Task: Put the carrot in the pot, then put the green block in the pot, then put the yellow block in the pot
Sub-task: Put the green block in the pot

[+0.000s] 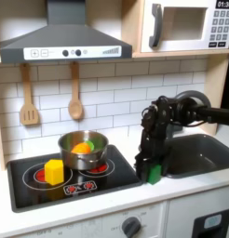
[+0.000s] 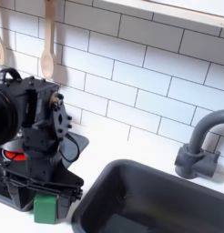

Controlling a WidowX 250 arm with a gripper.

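One of three things looks done: the carrot (image 1: 82,147) lies inside the pot (image 1: 83,150), an orange shape with green at one side, on the back of the stove (image 1: 28,177). The yellow block (image 1: 54,171) sits on the stove just beside the pot, toward the first exterior view's left and nearer the camera.

The green block (image 1: 154,172) is at the stove's front corner on the first exterior view's right, next to the sink (image 1: 195,153). The gripper (image 1: 150,167) is straight down over it, fingers pointing at the counter, so the block lies right at the jaws rather than off to a side. In the second exterior view the green block (image 2: 45,207) shows low beneath the gripper (image 2: 45,193), with dark finger parts on either side of it.

The jaws are narrowed to about the block's width and probably have it pinched, though neither view is sharp enough to be sure of contact. From here the pot lies well apart, toward the first exterior view's left, so the block must be lifted and carried across the stove
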